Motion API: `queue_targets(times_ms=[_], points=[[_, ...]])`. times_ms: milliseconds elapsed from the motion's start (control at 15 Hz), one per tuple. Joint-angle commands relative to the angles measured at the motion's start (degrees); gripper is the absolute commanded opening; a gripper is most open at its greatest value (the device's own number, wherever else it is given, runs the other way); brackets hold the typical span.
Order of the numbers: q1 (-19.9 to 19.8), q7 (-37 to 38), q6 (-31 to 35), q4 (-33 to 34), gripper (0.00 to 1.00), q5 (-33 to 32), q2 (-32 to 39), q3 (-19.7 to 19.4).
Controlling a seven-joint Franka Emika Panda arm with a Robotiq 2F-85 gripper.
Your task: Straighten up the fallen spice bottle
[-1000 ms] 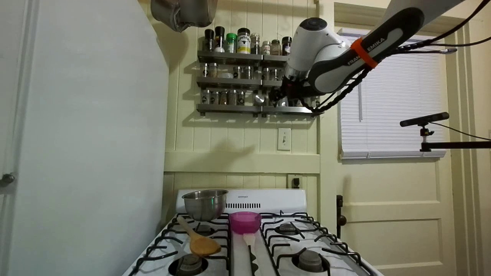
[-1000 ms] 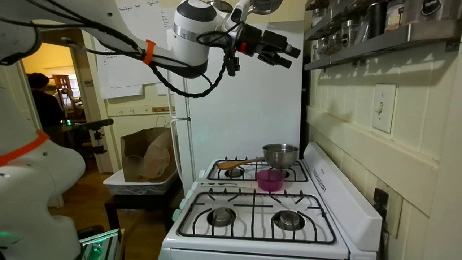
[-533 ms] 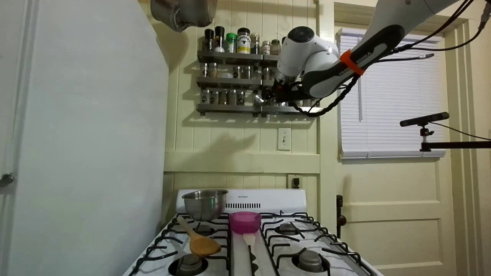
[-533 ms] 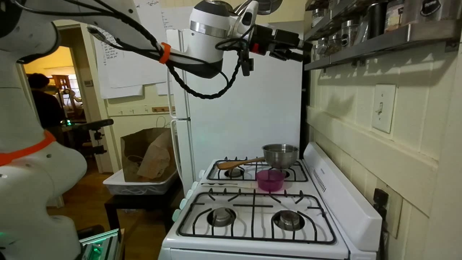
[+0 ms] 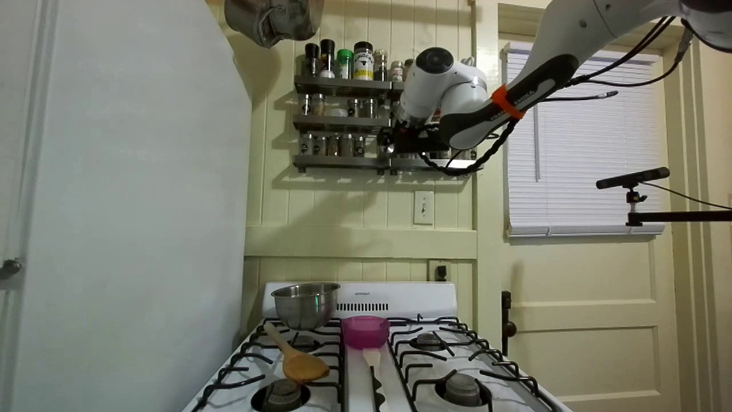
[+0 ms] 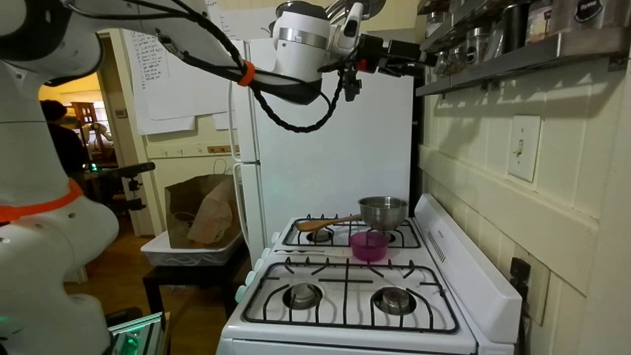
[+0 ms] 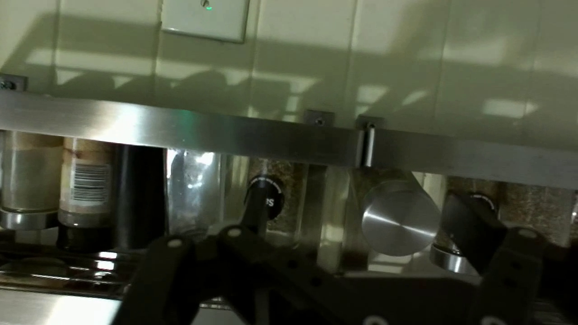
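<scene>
Fingers (image 7: 255, 216) are spread in the wrist view: one left of the shelf joint (image 7: 367, 145); just right of it, the fallen bottle (image 7: 401, 221) is seen, its long axis seemingly pointed at the gripper (image 7: 357, 201); farther right, the other finger.

The white arm (image 6: 300, 49) is stretched high above the stove (image 6: 345, 336), jaws pointing ahead, right up by the jars (image 6: 476, 48) on the metal shelf (image 6: 522, 58) — touching or not, I can't call it from here! Down below, a steel bowl (image 6: 383, 217) stands at the far end, a wooden spoon (image 6: 310, 226) lying with its handle toward it. Closer in, there's a pink bowl (image 6: 369, 248), a pale utensil (image 6: 315, 252) just beside it. Fridge (image 6: 335, 143) behind; near it, a paper bag (image 6: 212, 219) in a tub (image 6: 177, 259) on a black desk (image 6: 187, 277).
</scene>
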Motion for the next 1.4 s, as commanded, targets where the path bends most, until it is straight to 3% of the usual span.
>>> queue_targets(times_ms=[0,933,1333], points=[[0.23,5.84,0.73,3.36,1.00,-5.06,2.89,0.70],[0.72,17.72,0.15,6.43,1.00,-18.03,6.56,1.38],[2.17,30.55,-2.97,3.47,1.00,-40.73,5.22,2.31]])
